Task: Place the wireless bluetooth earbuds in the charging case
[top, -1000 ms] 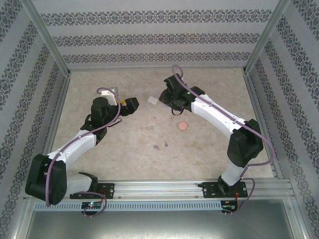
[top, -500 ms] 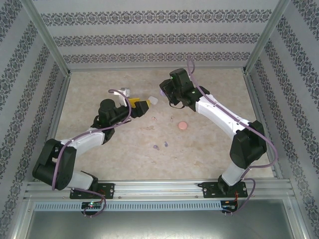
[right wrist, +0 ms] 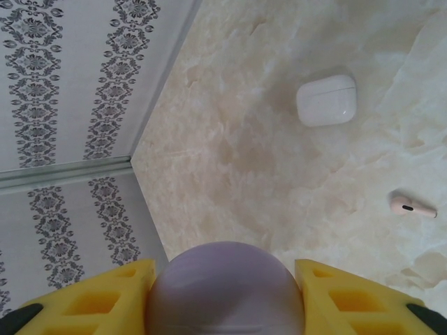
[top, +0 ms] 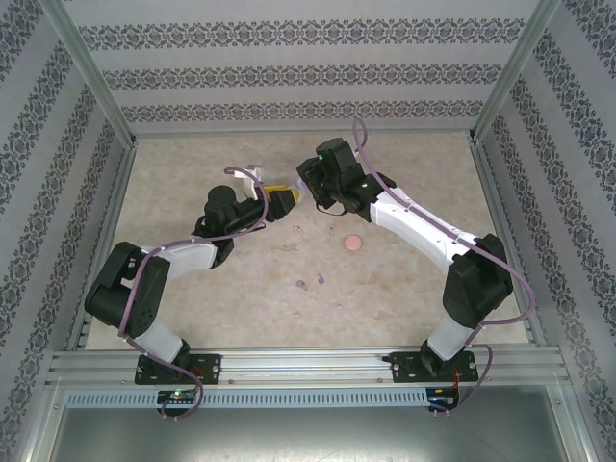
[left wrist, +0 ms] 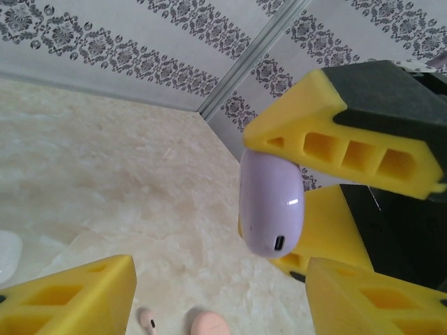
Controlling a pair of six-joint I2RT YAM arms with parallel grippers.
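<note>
The white-and-black left arm (top: 178, 258) folds sharply at the elbow and reaches forward. The yellow-fingered left gripper (top: 286, 199) has its jaws well apart. Just ahead of that claw and facing it, the white-and-black right arm (top: 419, 223) stretches across. The yellow-fingered right gripper (top: 306, 183) is clamped on a glossy lilac oval charging case (left wrist: 271, 202), which is pinched between both fingers.

Your worktop (top: 385, 279) is a pale, marbled beige slab. Right of centre on it you have a round pink case (top: 353, 243). Two purple earbuds (top: 310, 282) lie close together nearer the arm bases. A pale pink earbud (top: 298, 229) lies farther back. A closed white case (right wrist: 326, 100) lies flat, apart from that earbud.
</note>
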